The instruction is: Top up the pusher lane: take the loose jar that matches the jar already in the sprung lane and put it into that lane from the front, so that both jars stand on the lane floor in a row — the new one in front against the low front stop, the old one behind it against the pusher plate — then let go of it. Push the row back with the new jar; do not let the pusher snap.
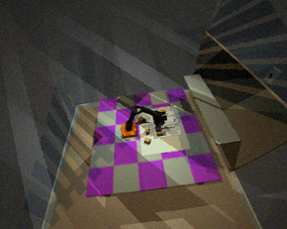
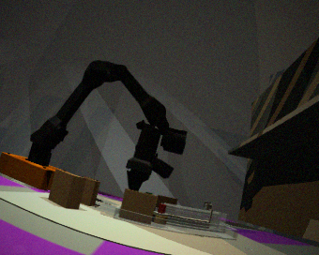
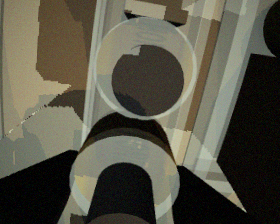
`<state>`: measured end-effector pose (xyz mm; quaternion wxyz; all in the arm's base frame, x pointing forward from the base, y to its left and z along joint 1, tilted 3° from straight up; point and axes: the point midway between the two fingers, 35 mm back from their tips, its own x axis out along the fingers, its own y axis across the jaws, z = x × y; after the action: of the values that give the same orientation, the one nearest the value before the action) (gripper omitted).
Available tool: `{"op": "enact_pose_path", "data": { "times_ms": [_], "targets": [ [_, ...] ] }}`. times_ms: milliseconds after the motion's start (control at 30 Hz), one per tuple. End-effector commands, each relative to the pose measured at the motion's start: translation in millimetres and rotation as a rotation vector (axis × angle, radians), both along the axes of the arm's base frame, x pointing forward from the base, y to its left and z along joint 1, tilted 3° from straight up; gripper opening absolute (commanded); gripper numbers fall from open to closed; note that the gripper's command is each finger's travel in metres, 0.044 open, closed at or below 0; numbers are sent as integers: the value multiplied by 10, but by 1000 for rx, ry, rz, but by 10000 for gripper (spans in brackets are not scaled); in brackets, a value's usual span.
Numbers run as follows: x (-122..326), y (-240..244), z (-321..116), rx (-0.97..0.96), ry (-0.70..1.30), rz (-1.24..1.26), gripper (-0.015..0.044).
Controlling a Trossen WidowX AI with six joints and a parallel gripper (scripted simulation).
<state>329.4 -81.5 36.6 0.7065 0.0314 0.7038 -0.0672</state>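
Observation:
My gripper (image 1: 160, 123) (image 2: 134, 188) (image 3: 125, 167) is shut on a jar. The held jar (image 3: 131, 146), with a clear round rim and a dark side, stands roughly upright between the black fingers in the wrist view. Just beyond it, another clear-rimmed jar (image 3: 150, 82) with a dark round middle stands between the pale lane walls. The two jars look very close; whether they touch is not clear. A pale and brown block (image 3: 147, 9) lies behind the far jar, possibly at the pusher. The held jar's base and the low front stop are hidden, so its height above the lane floor cannot be told.
The clear tray with its rails (image 2: 189, 218) extends right of the gripper in the exterior view. A brown block (image 2: 138, 205) hides the fingertips' lower surroundings. Another brown block (image 2: 66, 188) stands near the orange base (image 2: 25, 171). A tall shelf (image 2: 281, 155) rises at the right.

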Motion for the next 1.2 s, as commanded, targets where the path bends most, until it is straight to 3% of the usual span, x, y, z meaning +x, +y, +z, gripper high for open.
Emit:
{"op": "enact_pose_path", "data": {
  "times_ms": [0, 1167],
  "targets": [
    [94, -20, 31, -8, -34, -3, 0],
    [137, -26, 29, -8, -34, -3, 0]
  ]
}}
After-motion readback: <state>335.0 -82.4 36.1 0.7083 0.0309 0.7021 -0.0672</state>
